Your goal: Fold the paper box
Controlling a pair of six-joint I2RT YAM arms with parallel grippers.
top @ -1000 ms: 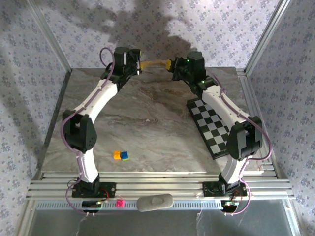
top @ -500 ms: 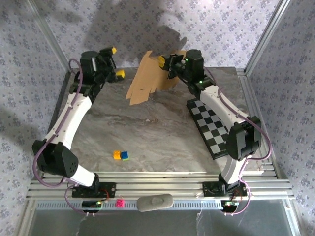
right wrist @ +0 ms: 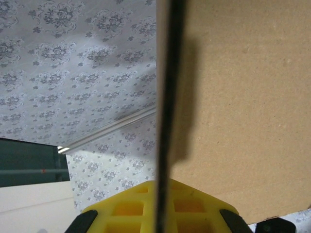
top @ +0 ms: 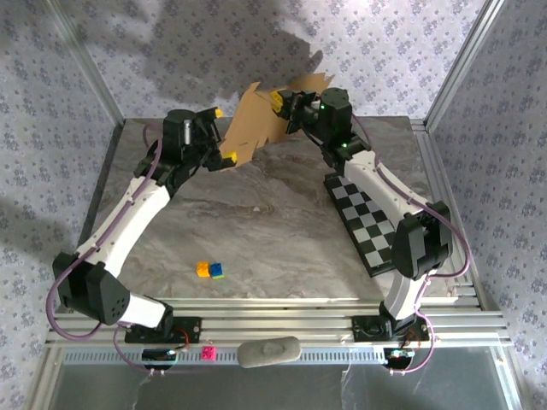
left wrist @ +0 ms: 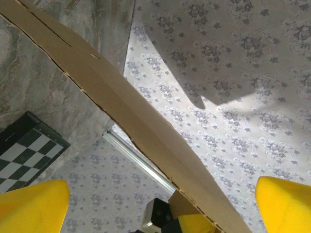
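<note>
The left end effector (top: 224,133) had swung back in, spread wide astride the paper box (top: 252,122) pinched aloft by the right end effector (top: 282,101); it needed to clamp squarely beside a crease.

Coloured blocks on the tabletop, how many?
2: an orange block and a blue block side by side near the front edge; the paper box could hide more.
</note>
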